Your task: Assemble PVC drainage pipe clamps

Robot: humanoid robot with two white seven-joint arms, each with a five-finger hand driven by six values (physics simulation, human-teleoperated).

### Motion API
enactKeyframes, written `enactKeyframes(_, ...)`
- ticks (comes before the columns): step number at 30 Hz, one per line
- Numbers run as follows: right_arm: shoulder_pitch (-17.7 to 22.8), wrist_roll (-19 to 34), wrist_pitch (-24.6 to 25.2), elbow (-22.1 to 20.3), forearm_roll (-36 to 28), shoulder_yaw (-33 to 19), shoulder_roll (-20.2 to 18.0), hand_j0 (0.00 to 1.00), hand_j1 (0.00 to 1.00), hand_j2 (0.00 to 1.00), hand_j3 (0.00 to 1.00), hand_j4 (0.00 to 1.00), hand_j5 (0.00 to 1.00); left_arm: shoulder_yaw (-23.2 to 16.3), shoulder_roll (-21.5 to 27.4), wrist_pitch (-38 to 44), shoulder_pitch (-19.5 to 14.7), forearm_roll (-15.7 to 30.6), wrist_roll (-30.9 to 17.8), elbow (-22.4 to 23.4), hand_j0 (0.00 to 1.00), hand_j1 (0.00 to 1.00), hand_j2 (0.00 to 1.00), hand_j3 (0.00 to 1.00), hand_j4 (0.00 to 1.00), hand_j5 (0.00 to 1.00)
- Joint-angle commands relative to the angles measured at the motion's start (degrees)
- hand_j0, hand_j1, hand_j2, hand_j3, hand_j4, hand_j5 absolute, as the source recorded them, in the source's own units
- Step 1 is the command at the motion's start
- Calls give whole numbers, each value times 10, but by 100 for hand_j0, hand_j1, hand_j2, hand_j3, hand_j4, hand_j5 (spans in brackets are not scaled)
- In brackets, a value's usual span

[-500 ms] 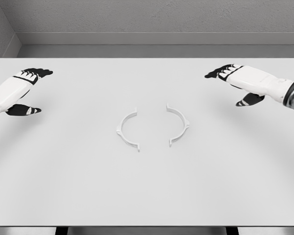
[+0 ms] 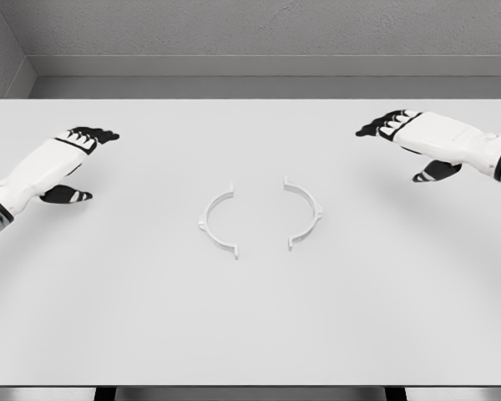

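Clamp halves (image 2: 220, 221) and (image 2: 304, 212) lay apart mid-table (image 2: 250, 334); we saw left hand (image 2: 67, 163) and right hand (image 2: 417, 138) relaxed, empty, nothing between.

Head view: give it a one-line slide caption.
Two white clamp halves lie apart, facing each other on the white table, with left hand and right hand open at either side.
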Motion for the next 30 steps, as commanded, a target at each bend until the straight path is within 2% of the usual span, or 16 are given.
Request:
enactKeyframes(1,0,0,2,-13,-3,6,-6,100,100,100,100,100,100,-2,-26,1,-1,-33,-10,-2,100,100,100,100,100,100)
enactKeyframes(2,0,0,2,-13,-3,13,-6,100,100,100,100,100,100,-2,-34,1,-12,-34,-15,-4,100,100,100,100,100,100)
enactKeyframes(4,5,0,3,-41,-3,23,-10,100,100,100,100,100,100,0,-51,1,-40,-47,-65,-4,100,100,100,100,100,100)
enactKeyframes(9,19,0,3,-69,-4,26,-11,100,100,100,100,100,100,1,-99,1,-64,-50,-167,-21,100,100,100,100,100,100)
enactKeyframes(13,27,0,4,-79,-15,24,-7,100,100,100,100,100,100,-3,-125,1,-69,-87,-171,-16,100,100,100,100,100,100)
enactKeyframes(19,37,0,6,-91,-17,24,2,100,100,100,100,100,100,-12,-162,1,-67,-86,-169,-11,100,100,100,100,100,100)
enactKeyframes(26,45,0,6,-92,-20,23,12,100,100,100,100,100,100,-28,-168,1,-58,-86,-167,-9,100,100,100,100,100,100)
enactKeyframes(30,51,0,6,-101,-20,24,20,100,100,100,100,100,100,-25,-165,1,-59,-82,-168,-38,100,100,100,100,100,100)
